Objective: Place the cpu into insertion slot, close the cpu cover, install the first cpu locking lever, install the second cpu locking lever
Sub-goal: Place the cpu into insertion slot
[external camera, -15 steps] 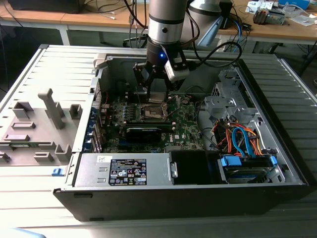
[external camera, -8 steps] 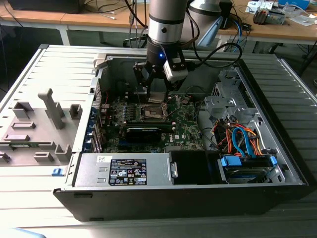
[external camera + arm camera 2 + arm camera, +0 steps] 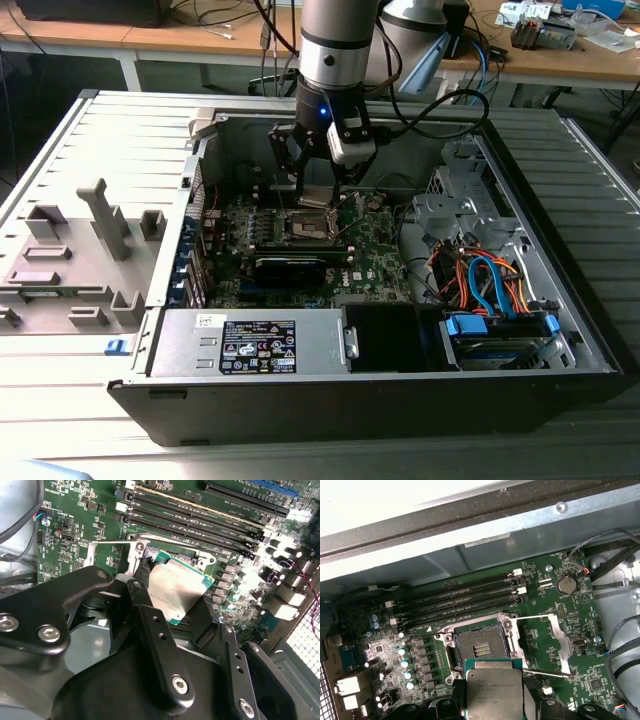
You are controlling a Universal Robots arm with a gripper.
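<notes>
Silvery-grey metal marks the cpu (image 3: 176, 586), a flat square chip clamped by two opposite edges between the black fingers (image 3: 151, 625) of the gripper (image 3: 172, 599). The jaws are closed on the chip, whose metal top faces upward.

In the exterior view the gripper (image 3: 318, 192) stands inside the open computer case (image 3: 540, 200), which lies on its side. The cpu (image 3: 317, 196) hangs just above the insertion slot (image 3: 310, 229), not seated in it.

In the first wrist view the insertion slot (image 3: 483, 643) is a dark square recess with a silver rim on the green motherboard (image 3: 547, 600). Its contact field lies bare, and the cpu (image 3: 494, 691) overlaps the rim's nearer edge. The cpu cover (image 3: 561, 642) is swung open and stands beside the slot. Thin metal rods (image 3: 532, 616) run from its ends toward the socket rim. Long black memory slots (image 3: 465, 599) run parallel just beyond the slot.

Toward the exterior view's right, orange and blue cables (image 3: 480, 280) lie in the case. A grey power supply (image 3: 250, 342) sits along the near wall. A grey moulded tray (image 3: 80, 250) rests outside the case at the exterior view's left.
</notes>
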